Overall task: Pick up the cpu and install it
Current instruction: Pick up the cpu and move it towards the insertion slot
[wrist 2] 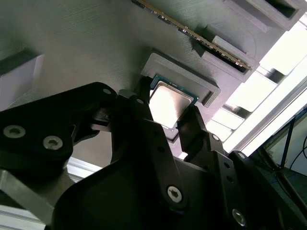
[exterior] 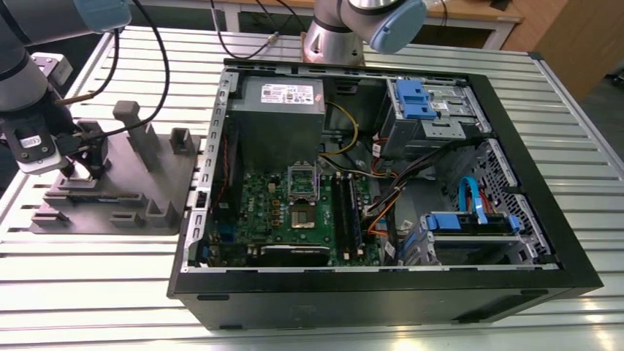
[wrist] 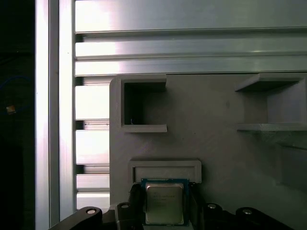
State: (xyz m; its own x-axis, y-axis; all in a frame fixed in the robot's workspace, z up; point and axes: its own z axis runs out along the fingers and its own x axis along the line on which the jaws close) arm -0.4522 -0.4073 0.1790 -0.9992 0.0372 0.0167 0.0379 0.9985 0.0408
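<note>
Grey plastic plate (exterior: 117, 183) with upright blocks lay on the slatted metal table (exterior: 390, 73), at the exterior view's left and just beside the open computer case (exterior: 390, 292). My gripper (exterior: 83, 167) was down over the end of the plate farthest from the case.

Both wrist views showed the cpu (wrist 2: 168, 103) (wrist: 164, 203) with its silvery top facing up. It sat at its low raised frame (wrist 2: 192, 79) (wrist: 165, 170) on the plate. My fingers (wrist 2: 139, 112) were partly closed. One black finger lay against each of two opposite edges of the chip, so I had hold of the cpu by its sides. I could not tell whether it was lifted clear of the plate or resting in the frame.

A long thin board (wrist 2: 192, 31) stood on edge in a slot near the frame.

Inside the case, the socket (exterior: 303, 213) on the green motherboard (exterior: 268, 197) was well apart from the gripper.
</note>
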